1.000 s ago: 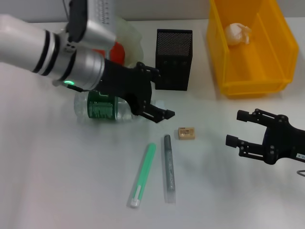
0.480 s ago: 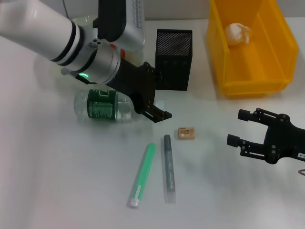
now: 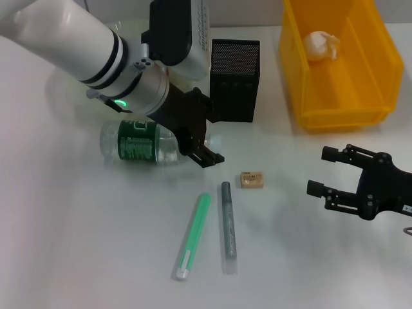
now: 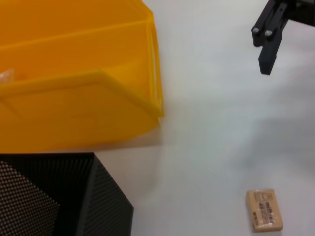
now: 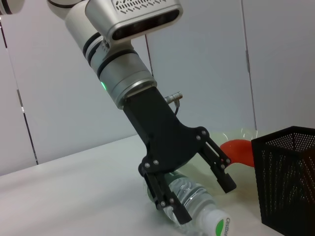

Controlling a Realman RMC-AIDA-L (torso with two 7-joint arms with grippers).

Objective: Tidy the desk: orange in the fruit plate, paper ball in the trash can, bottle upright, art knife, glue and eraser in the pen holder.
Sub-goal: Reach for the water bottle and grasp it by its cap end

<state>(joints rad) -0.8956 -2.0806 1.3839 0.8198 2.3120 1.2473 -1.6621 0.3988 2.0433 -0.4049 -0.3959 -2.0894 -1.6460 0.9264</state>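
Left hand poised over the fallen bottle's neck

The bottle lies on its side left of centre on the worktop, cap toward the pen holder behind it. The left hand spreads wide astride the cap end, likely to grip and stand it upright. The eraser lies at centre; the paper ball sits in the trash can, upper right. The right hand waits wide open, lower right.

White table carrying a bottle on its side, eraser, green pen, grey pen, mesh pen holder, yellow trash can
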